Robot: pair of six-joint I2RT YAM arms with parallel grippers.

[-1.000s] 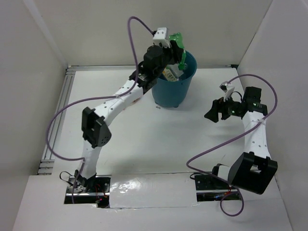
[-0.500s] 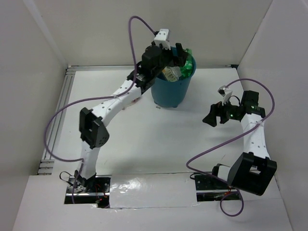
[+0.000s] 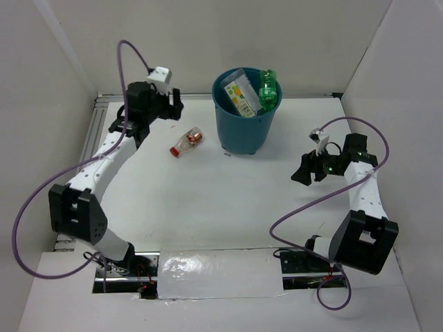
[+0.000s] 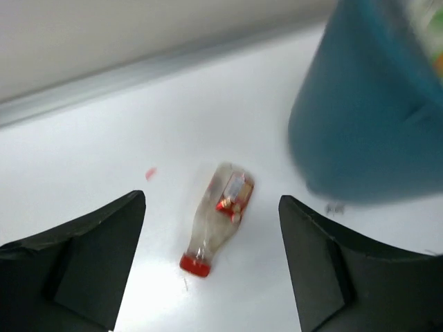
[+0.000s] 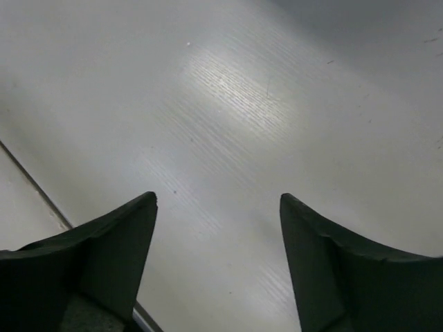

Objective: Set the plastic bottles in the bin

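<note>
**Bin.** The bin (image 3: 243, 128) stands upright on the table (image 3: 208, 207), close to the far edge and slightly right of its middle.

**Bottles in the bin.** Two bottles show above the rim. The green bottle (image 3: 268, 90) leans against the right side of the rim. The square bottle (image 3: 240, 95), clear with a yellow label, lies tilted just left of it. The two are side by side. What lies deeper in the bin cannot be told.

**Bottle on the table.** The red-capped bottle (image 3: 187, 142) lies on its side just left of the bin, near it but not touching. It is clear with a red label. Its base points toward the bin and its cap toward the near-left corner.

**Left gripper.** The left gripper (image 3: 173, 105) is above the table toward the far-left corner, left of the red-capped bottle and apart from it. Its fingers (image 4: 104, 256) are spread wide and hold nothing. The wrist view frames the red-capped bottle on the table below the gap.

**Right gripper.** The right gripper (image 3: 301, 171) is near the right edge, well apart from the bin. Its fingers (image 5: 104, 256) are spread wide and hold nothing, with only table surface in view between them.
</note>
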